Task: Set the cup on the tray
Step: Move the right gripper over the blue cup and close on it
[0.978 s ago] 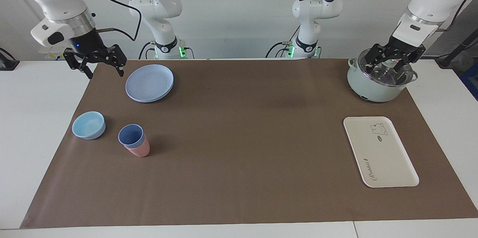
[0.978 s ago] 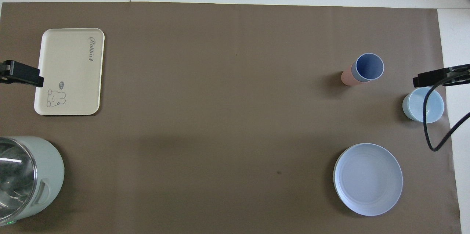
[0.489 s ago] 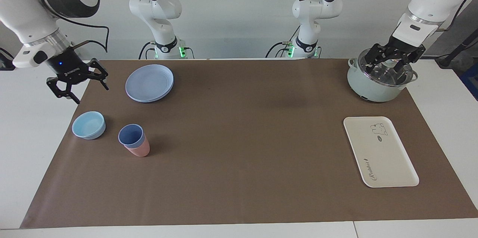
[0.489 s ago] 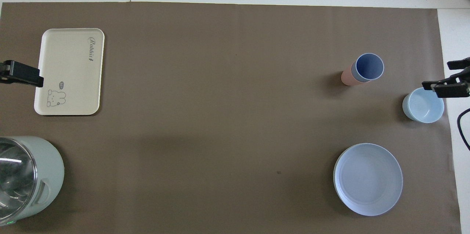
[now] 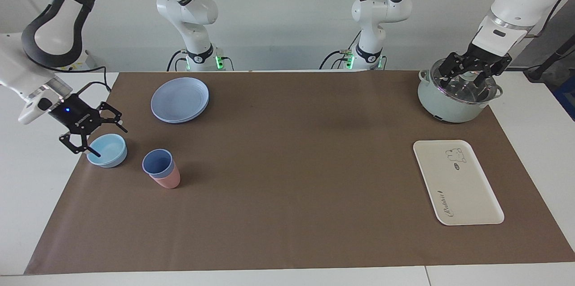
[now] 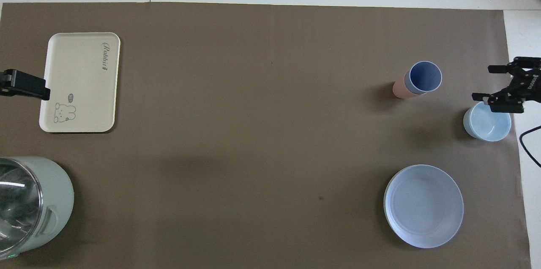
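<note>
- Right end effector [image 5: 94,135], fingers spread and empty, has dropped toward the bowl [image 5: 107,150].
- Cup [image 5: 157,163] untouched, tray [image 5: 457,181] bare.
- Left end effector [image 5: 469,72] waits released over the tray.

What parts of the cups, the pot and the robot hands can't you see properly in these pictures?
- The cup's lower part: both views; it sits inside the pink cup.
- The pot: overhead view, cut off by the picture's edge; facing view, the left gripper covers part of its lid.
- Whether the right gripper touches the light-blue bowl: they overlap in both views.
</note>
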You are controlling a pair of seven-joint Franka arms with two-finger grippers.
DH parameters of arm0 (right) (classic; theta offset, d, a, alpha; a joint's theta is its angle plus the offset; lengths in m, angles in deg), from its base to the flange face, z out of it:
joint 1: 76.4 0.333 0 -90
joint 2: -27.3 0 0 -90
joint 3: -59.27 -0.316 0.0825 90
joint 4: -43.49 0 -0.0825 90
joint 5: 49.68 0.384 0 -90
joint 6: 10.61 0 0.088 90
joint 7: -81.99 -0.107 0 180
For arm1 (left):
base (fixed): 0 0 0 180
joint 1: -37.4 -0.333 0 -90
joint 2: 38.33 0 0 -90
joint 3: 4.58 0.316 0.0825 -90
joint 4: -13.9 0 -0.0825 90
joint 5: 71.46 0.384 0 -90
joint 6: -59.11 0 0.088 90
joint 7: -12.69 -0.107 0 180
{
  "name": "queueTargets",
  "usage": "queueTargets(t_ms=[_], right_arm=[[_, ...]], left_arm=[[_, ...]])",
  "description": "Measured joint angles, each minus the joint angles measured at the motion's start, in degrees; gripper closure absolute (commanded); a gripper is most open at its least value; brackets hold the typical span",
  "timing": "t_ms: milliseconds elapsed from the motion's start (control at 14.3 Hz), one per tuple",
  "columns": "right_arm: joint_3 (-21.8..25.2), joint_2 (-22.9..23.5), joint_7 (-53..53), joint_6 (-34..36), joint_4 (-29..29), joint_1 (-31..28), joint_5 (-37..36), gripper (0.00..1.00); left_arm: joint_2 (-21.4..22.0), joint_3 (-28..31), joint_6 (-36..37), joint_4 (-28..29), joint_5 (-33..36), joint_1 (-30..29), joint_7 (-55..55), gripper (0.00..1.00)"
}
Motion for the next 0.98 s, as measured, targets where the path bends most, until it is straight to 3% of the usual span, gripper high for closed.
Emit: queueTargets(t_ms=[489, 978], right_arm=[[-0.10, 5.13, 19.02, -0.33, 7.18, -0.59, 18.30, 0.00], [-0.51, 9.17, 28.30, 0.63, 8.15, 0.27, 28.68, 0.00]], left_arm=[[0.00, 0.00, 0.01, 0.00, 0.00, 0.00, 0.00, 0.00], [0.00, 0.00, 0.01, 0.00, 0.00, 0.00, 0.00, 0.00]])
